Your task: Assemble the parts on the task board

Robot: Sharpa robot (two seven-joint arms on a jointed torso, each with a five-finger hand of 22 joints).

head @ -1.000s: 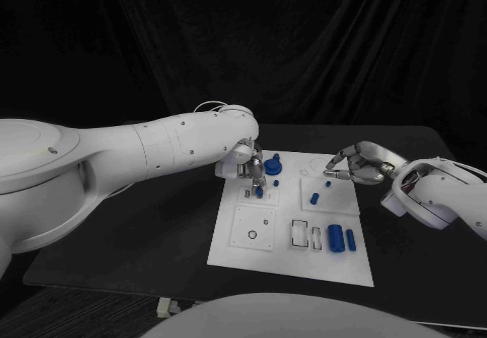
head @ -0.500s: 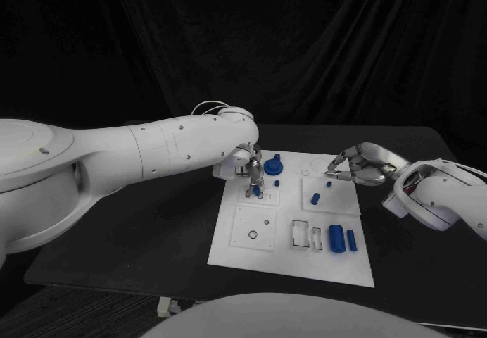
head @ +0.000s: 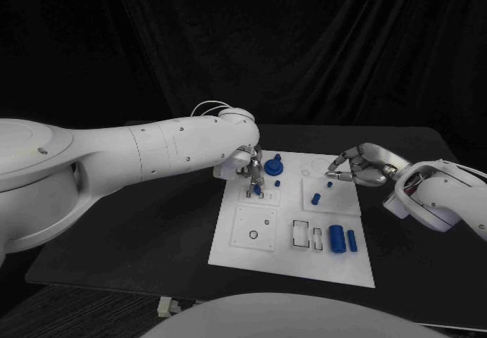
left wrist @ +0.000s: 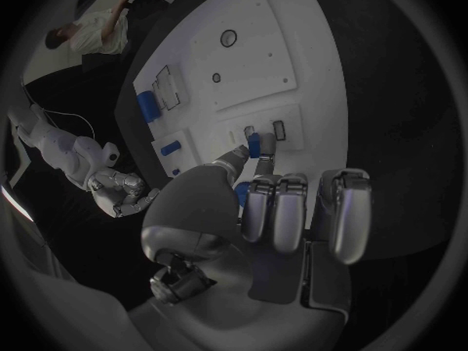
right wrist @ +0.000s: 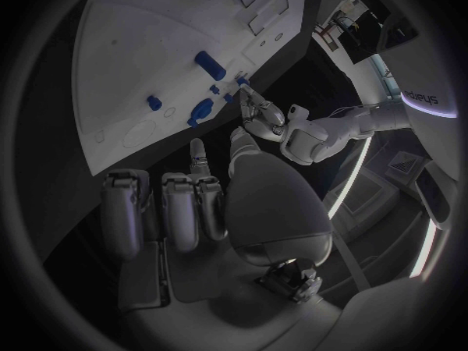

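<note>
The white task board (head: 294, 264) lies in the middle of the black table. My left hand (head: 247, 164) hovers over the board's far left tile and pinches a small blue part (head: 257, 189) between thumb and finger; the left wrist view shows that part (left wrist: 256, 144) at the fingertips just above the tile. A blue knob (head: 275, 166) stands right beside this hand. My right hand (head: 357, 166) hangs over the board's far right edge with fingers curled in and nothing in them. Two blue cylinders (head: 342, 239) lie at the near right.
Small blue pieces (head: 314, 198) stand on the right tile, and another small peg (head: 276, 183) stands by the left hand. A rectangular slot (head: 300, 234) and a white piece (head: 317, 236) sit near the cylinders. The near left tile (head: 254, 229) has small holes.
Both hands have barely shifted. The left hand still holds its blue part over the far left tile; the right hand has stayed in place.
</note>
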